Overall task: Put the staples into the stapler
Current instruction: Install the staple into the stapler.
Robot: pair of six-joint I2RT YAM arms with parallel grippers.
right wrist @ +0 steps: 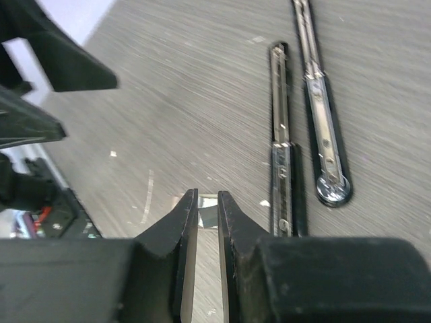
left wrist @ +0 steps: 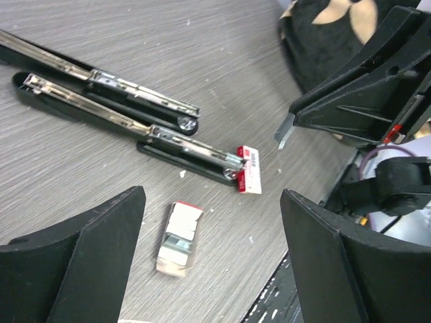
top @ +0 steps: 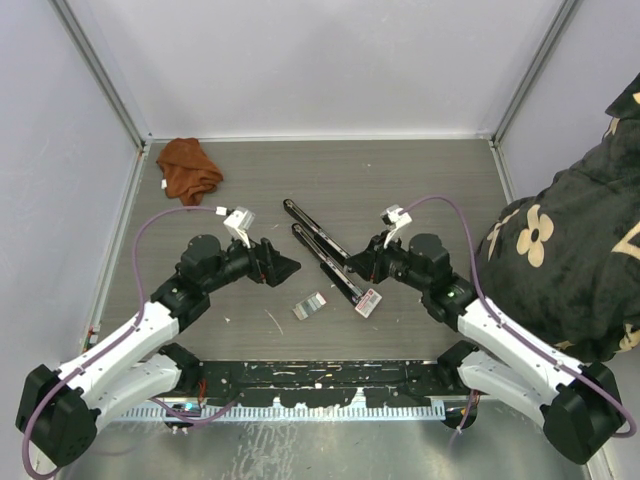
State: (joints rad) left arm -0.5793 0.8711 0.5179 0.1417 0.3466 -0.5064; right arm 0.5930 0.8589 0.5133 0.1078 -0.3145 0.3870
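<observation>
- Lying flat on the table, the staples sit in their small grey tray, open side up, on the near side of the stapler and touched by neither arm.
- Their red-and-white box lies a little to the right of the tray, apart from it and up against the near end of the nearer stapler bar.
- That bar and the farther stapler bar lie side by side, both slanting away to the far left, each with its metal channel facing up.
- My left gripper is spread wide and holds nothing. In its wrist view the tray shows on the table between its two fingers.
- My right gripper has its jaws drawn almost together with only a slim slot between them, and a small silvery-grey piece is clamped there. It hangs beside the nearer bar's right side.
- A pale sliver shows through that slot, but I cannot tell what it is.
- A rust-brown cloth is bunched in the far left corner.
- Black fabric with cream flowers lies over the right wall.
</observation>
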